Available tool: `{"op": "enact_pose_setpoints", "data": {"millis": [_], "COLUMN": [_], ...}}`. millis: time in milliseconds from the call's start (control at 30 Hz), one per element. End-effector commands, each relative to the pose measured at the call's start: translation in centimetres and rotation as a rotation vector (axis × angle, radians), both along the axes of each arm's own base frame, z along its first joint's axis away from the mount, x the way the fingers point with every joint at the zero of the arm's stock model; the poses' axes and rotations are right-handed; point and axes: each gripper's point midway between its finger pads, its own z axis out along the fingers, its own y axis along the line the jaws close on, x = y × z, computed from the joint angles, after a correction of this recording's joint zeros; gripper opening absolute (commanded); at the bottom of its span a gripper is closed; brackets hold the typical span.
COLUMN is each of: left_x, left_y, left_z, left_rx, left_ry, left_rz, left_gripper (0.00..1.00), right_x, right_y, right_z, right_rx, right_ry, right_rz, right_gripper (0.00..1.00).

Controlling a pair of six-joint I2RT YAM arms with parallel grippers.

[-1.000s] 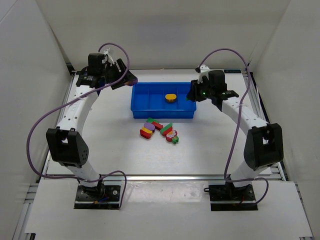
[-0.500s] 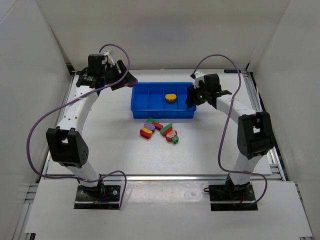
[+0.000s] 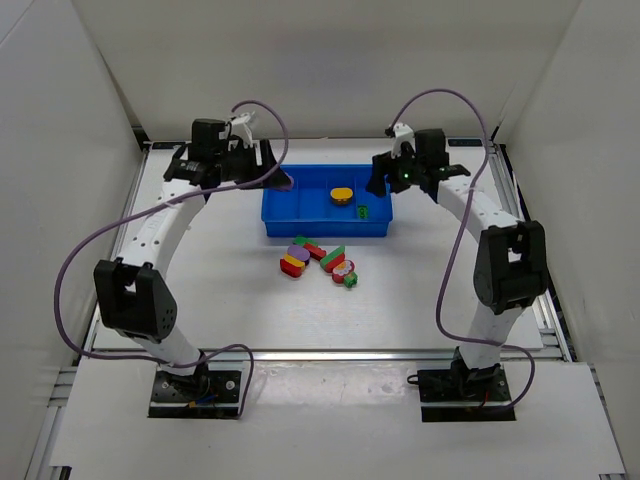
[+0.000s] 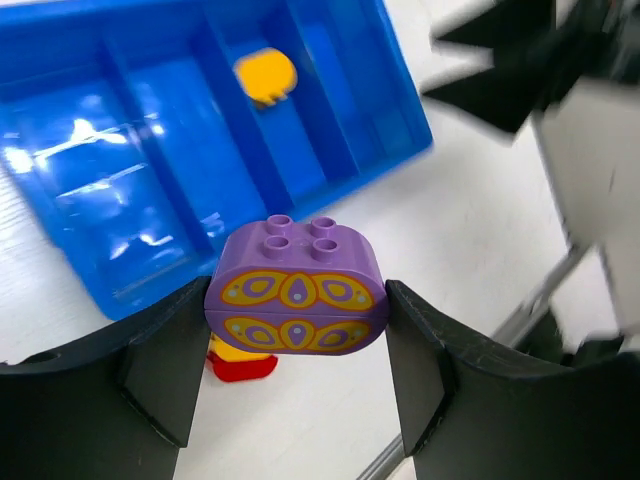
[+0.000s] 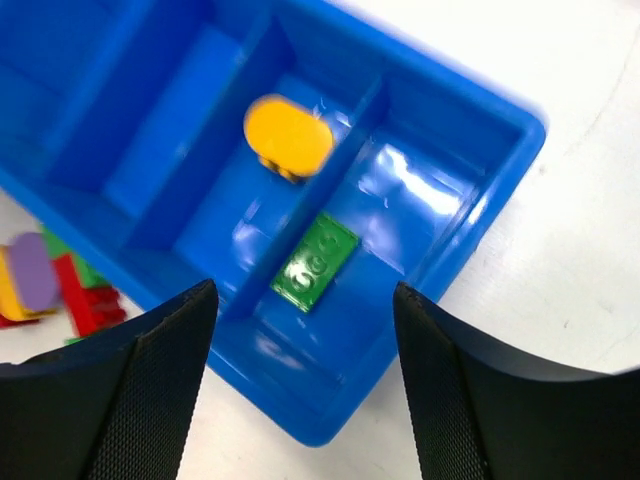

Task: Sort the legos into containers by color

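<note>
My left gripper (image 4: 297, 300) is shut on a purple oval lego (image 4: 297, 285) with yellow markings, held in the air beside the blue tray (image 4: 100, 200). In the top view this gripper (image 3: 282, 180) hangs at the tray's (image 3: 325, 232) left end. My right gripper (image 5: 303, 300) is open above the tray's right end, nothing between its fingers. Below it a flat green lego (image 5: 316, 262) lies in the rightmost compartment. A yellow oval lego (image 5: 289, 135) lies in the compartment next to it. The two left compartments hold nothing.
A cluster of loose legos (image 3: 320, 260) in red, yellow, green and purple lies on the white table just in front of the tray. A red and yellow piece (image 4: 240, 362) shows under the held lego. Walls enclose the table on three sides.
My right gripper has opened over the tray's right end, and the green lego now lies in the rightmost compartment. My left arm has swung right to the tray's left end with the purple lego.
</note>
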Motion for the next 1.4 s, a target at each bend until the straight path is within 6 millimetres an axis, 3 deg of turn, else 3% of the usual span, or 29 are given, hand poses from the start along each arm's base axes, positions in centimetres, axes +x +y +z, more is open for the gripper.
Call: {"op": "enact_pose_setpoints", "data": {"millis": [0, 100, 200, 333, 533, 833, 1367], "left_x": [-4.0, -6.2, -8.0, -10.3, -10.4, -8.0, -7.9], "left_y": [-2.2, -3.8, -4.8, -6.2, -6.5, -7.0, -8.9], "left_z": [3.6, 3.3, 2.2, 0.4, -0.6, 0.0, 0.9], "left_rx": [0.037, 0.11, 0.196, 0.319, 0.519, 0.644, 0.568], "left_ry": [-0.219, -0.342, -0.444, -0.556, -0.721, -0.785, -0.797], "left_rz": [-0.249, -0.4, -0.507, -0.615, -0.591, -0.485, -0.494], "left_gripper": [0.1, 0.1, 0.1, 0.1, 0.1, 0.1, 0.1], "right_x": [-0.2, -1.6, -3.0, -5.0, -8.9, -14.8, -15.1], "right_y": [1.1, 1.3, 1.9, 3.0, 6.3, 9.6, 11.0], "right_z": [8.1, 11.3, 13.1, 13.8, 14.2, 14.4, 13.7], "right_rx": [0.151, 0.269, 0.348, 0.419, 0.438, 0.45, 0.365], "right_ry": [-0.072, -0.029, 0.053, 0.183, 0.319, 0.426, 0.322], "right_rz": [0.105, 0.182, 0.193, 0.189, 0.207, 0.331, 0.407], "right_gripper": [0.75, 0.77, 0.75, 0.74, 0.71, 0.77, 0.78]}}
